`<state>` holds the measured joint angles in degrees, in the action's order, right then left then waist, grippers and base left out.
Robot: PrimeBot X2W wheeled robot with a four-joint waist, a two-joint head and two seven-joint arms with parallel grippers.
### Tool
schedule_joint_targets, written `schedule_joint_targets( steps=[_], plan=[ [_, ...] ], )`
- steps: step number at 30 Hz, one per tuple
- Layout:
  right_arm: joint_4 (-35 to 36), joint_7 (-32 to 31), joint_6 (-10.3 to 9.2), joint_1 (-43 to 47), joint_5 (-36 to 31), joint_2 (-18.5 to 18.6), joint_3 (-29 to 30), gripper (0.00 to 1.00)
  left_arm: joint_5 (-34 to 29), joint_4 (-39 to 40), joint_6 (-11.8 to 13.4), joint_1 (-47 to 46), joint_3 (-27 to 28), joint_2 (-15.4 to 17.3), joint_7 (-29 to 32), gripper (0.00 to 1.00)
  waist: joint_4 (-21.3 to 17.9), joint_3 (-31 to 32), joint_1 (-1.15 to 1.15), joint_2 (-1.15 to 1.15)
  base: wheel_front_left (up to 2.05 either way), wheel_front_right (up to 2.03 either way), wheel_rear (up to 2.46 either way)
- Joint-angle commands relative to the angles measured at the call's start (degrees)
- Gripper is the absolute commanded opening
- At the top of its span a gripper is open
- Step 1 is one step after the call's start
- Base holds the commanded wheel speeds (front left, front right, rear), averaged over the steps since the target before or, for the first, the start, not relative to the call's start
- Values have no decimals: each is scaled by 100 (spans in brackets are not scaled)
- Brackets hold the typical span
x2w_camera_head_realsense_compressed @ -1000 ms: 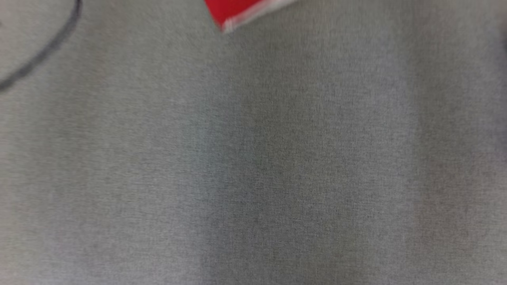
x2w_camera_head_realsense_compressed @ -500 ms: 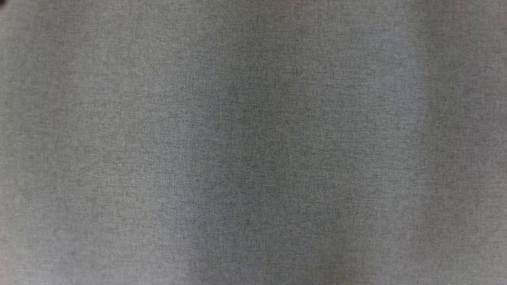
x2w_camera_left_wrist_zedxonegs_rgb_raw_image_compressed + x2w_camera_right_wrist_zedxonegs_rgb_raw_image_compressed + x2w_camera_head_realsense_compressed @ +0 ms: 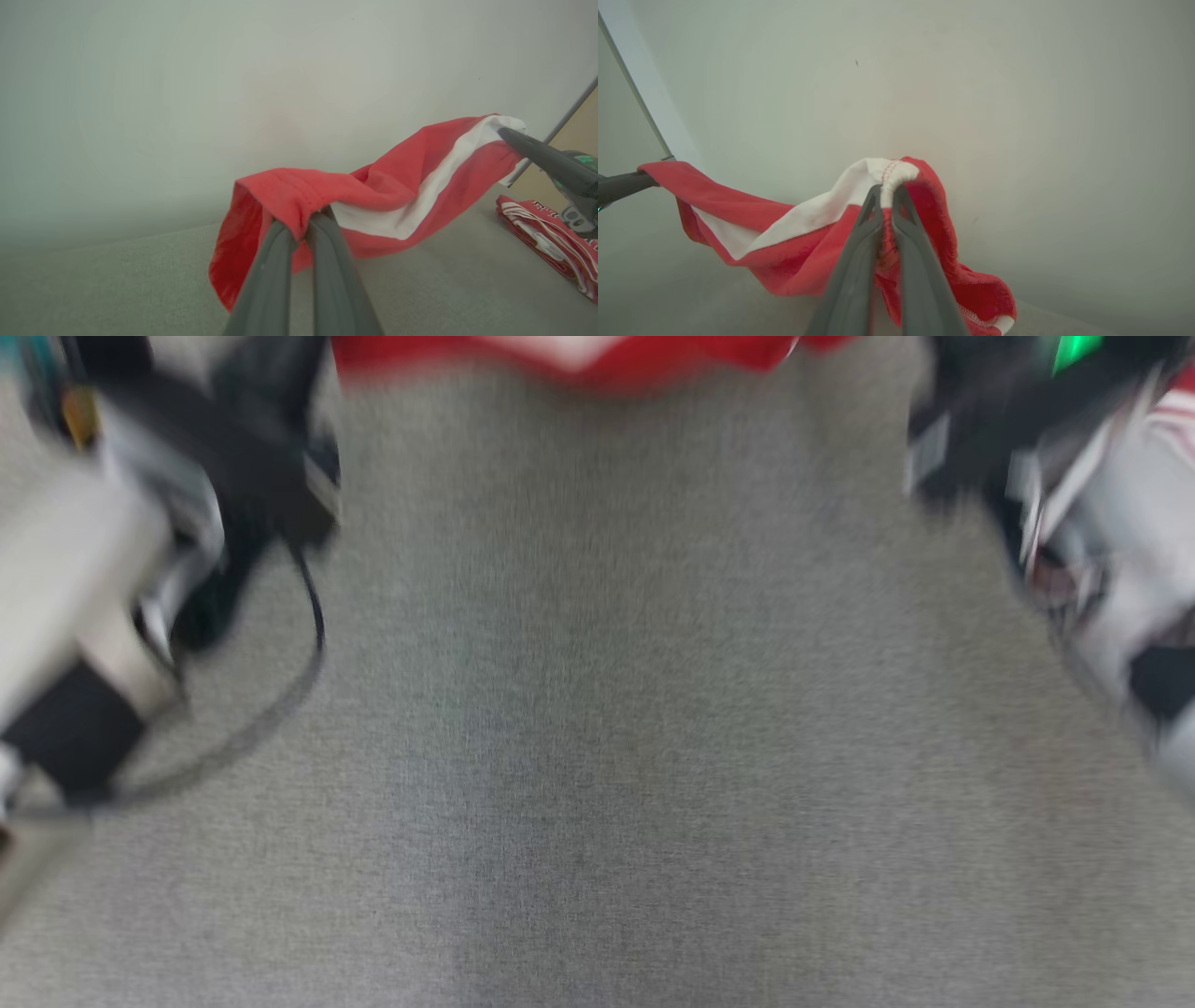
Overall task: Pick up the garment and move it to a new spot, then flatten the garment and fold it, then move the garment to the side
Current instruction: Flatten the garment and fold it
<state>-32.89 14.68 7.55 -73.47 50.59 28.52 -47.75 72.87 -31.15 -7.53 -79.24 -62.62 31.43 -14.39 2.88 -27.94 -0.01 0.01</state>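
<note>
Head camera shifted; garment [image 3: 672, 364], left arm [image 3: 84, 569], right arm [image 3: 1111, 523] now in frame.

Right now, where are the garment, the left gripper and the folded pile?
garment [image 3: 397, 177], left wrist view, its red middle
left gripper [image 3: 302, 223], left wrist view, between fingertips
folded pile [image 3: 546, 228], left wrist view, top layer

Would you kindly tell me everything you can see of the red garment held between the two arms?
The garment is red, soft-looking cloth with a broad white band and a stitched white hem. It hangs stretched and sagging between both tools: the left tool is shut on a bunched red edge, the right tool on a white-hemmed corner. Loose folds droop below each grip, above the grey surface; whether they touch it is unclear.
</note>
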Motion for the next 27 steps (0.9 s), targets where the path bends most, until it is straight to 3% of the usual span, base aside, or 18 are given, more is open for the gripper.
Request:
schedule_joint_targets(
  steps=[1,5,9,18,24,27],
  plan=[
    [306,43,-12,653,144,229,-52,0,143,231,11,618,74,122,-76,0,-131,674,1,-1,0,0,0],
    [878,50,-12,1906,231,489,128,0,83,699,77,1800,345,229,-80,0,-125,1011,1,-1,0,0,0],
    [1340,53,-12,3185,226,480,514,0,-276,1160,256,2987,654,76,-83,0,-37,1283,1,-1,0,0,0],
    [2058,49,-12,5583,-436,311,1058,0,-1056,1268,405,4789,399,-177,-85,0,148,1736,1,-1,0,0,0],
    [2107,50,-12,6773,-950,300,1301,0,-1243,1214,489,5917,1144,-323,-86,0,164,2039,1,-1,0,0,0],
    [2172,50,-12,7275,-902,256,1457,0,-1486,1245,462,6416,1537,-385,-86,0,188,2183,1,-1,0,0,0]
  ],
)
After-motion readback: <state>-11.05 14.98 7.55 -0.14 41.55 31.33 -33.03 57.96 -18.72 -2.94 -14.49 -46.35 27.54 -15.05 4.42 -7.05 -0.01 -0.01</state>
